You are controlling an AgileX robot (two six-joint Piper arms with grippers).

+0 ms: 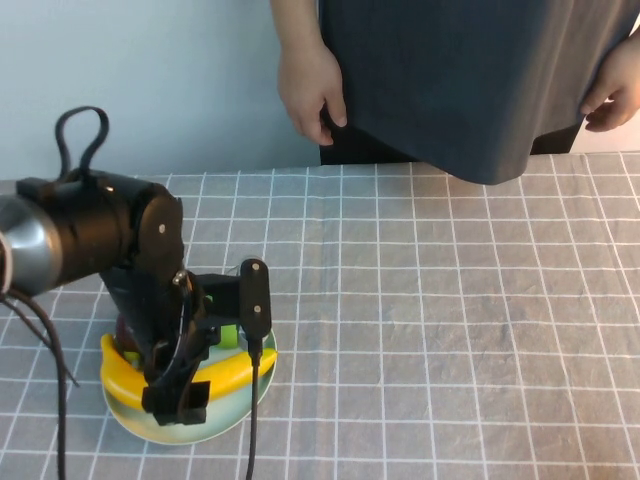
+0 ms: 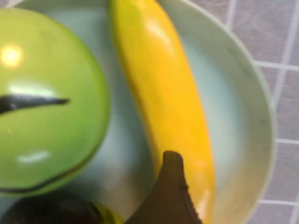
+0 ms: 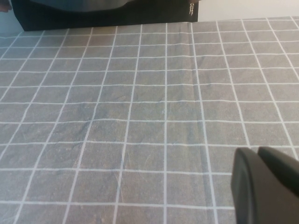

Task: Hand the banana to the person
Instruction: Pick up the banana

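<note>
In the high view, the left gripper (image 1: 180, 385) sits in the lower left of the frame, lowered over a pale green plate (image 1: 215, 425) on the grey checked tablecloth (image 1: 450, 330). The banana (image 1: 235, 372) lies across that plate, its yellow body showing on both sides of the black arm, so the gripper is right on top of its middle. Whether the fingers are closed on it or only spread around it cannot be told from here.

The left wrist view looks straight down into the plate (image 2: 254, 107). The banana (image 2: 163, 98) runs through the middle of the frame, from the top edge to the bottom. A round green striped fruit (image 2: 46, 98) fills the left side, just beside the banana, and a small dark fruit (image 2: 46, 212) shows at the lower left corner. One dark fingertip (image 2: 170, 196) shows at the bottom centre, lying over the banana's lower left edge; the other is out of frame.

The person (image 1: 450, 80) stands at the far side of the table, top of the high view, one hand (image 1: 312, 88) hanging at upper centre and the other hand (image 1: 615, 90) at the upper right edge.

The right gripper (image 3: 266, 186) appears only in its own wrist view, as a dark shape in the lower right corner above bare tablecloth (image 3: 140, 116); it is shut on nothing.
</note>
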